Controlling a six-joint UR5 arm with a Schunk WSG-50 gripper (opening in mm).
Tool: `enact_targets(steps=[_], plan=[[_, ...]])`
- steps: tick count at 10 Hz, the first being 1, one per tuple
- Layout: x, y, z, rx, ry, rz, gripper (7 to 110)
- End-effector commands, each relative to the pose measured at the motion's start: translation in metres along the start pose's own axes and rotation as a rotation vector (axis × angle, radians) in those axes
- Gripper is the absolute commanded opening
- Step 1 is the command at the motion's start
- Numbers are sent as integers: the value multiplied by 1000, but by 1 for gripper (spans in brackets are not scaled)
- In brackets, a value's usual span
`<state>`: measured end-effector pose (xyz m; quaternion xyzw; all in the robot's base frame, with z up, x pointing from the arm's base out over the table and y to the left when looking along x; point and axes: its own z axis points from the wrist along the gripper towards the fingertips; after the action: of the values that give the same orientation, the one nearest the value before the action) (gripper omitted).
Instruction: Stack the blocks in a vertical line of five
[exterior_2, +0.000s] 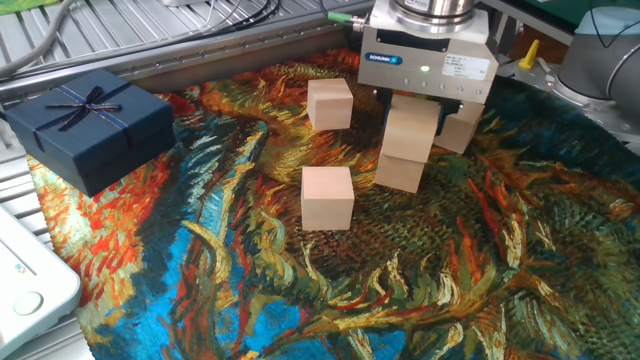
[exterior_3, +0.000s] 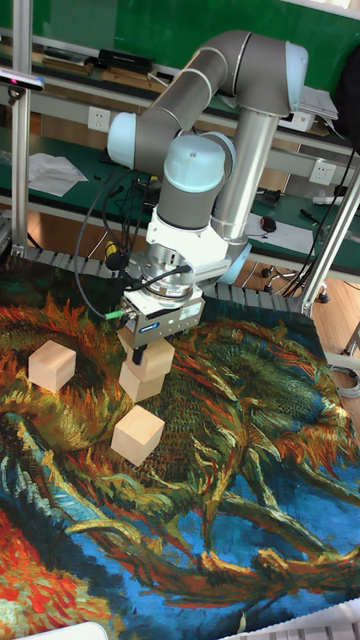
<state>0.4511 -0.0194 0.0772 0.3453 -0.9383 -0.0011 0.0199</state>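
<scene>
My gripper (exterior_2: 414, 110) is shut on a pale wooden block (exterior_2: 408, 136), which sits slightly askew on top of a second block (exterior_2: 399, 172). In the tall fixed view the same gripper (exterior_3: 150, 349) holds the upper block (exterior_3: 157, 362) over the lower one (exterior_3: 137, 385). A third block (exterior_2: 330, 103) lies to the left at the back. Nearer the front stands a fourth block (exterior_2: 327, 197). A fifth block (exterior_2: 459, 130) is partly hidden behind the gripper on the right.
A dark navy gift box (exterior_2: 90, 122) with a ribbon bow sits at the left edge of the painted cloth (exterior_2: 450, 270). A white device (exterior_2: 25, 280) lies at the lower left. Metal rails and cables (exterior_2: 200, 30) run along the back.
</scene>
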Motion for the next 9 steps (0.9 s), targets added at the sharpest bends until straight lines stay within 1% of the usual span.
enact_targets(steps=[1,2,3,4,6,7,8,9], plan=[[2,3,2,-3,-21,-4,7],[3,4,2,-5,-22,9,7],[6,4,1,-5,-18,51,7],[7,4,1,-7,-20,65,7],[5,5,1,-12,-30,95,7],[5,5,1,-12,-27,100,7],[7,2,1,1,-17,100,7],[8,1,1,5,-14,103,7]])
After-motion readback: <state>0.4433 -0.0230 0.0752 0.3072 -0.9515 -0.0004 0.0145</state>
